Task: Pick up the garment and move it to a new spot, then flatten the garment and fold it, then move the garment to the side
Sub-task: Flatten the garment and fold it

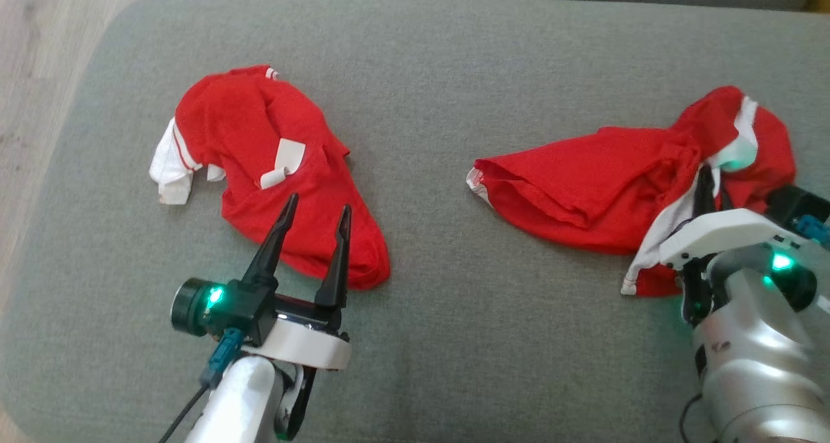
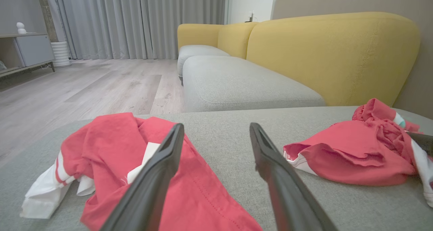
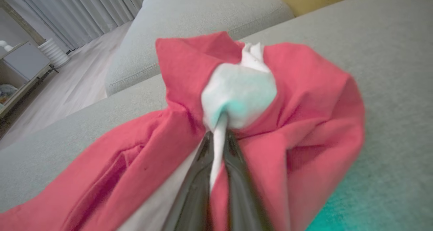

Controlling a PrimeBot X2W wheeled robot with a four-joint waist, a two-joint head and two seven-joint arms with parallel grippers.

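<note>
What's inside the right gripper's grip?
The right gripper pinches a white strip of the right garment; the tips are in view, with the strip between them.

Matt red cloth garment (image 1: pixel 583 183), rough woven cushion (image 1: pixel 441 339), smooth dark fingers (image 2: pixel 152 183)

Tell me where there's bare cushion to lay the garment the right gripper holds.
Bare cushion runs between the left garment and the right garment, and along the near edge between the left gripper and right gripper. Both ends are crowded.
</note>
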